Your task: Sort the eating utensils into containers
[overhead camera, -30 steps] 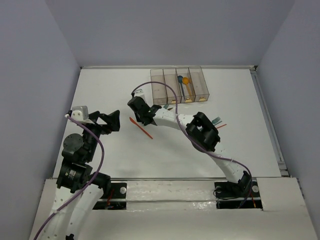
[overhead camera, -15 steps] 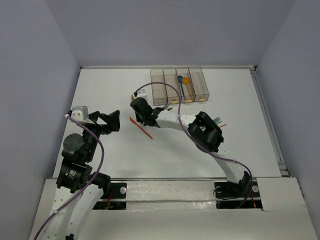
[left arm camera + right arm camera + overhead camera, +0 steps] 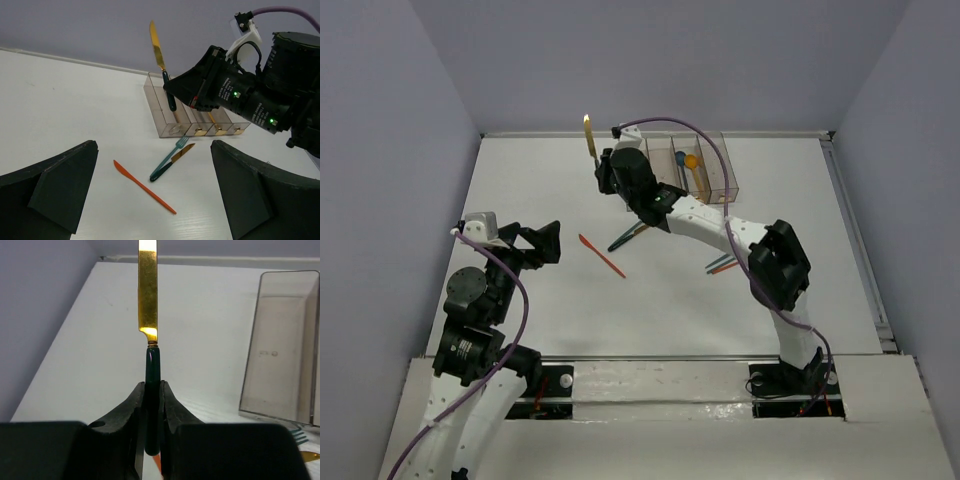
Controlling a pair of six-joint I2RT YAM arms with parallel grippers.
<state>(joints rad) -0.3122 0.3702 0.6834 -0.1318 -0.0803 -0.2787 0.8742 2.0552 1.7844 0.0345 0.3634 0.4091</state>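
Gripper of right arm [image 3: 151,390] pinched narrow on dark-green handle of gold-bladed knife [image 3: 148,290], blade upright, aloft near left end of the containers [image 3: 280,340]. Below on desk [image 3: 520,180]: orange knife [image 3: 602,256], teal fork [image 3: 168,161]. Left gripper [image 3: 545,243] raised over desk's left side, gaping wide, holding nothing.

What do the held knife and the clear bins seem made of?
Gold-bladed knife with dark teal handle: probably plastic, the blade's gold coating glints; real metal possible.
Row of clear smoky rectangular bins: glossy transparent plastic, table visible through walls.
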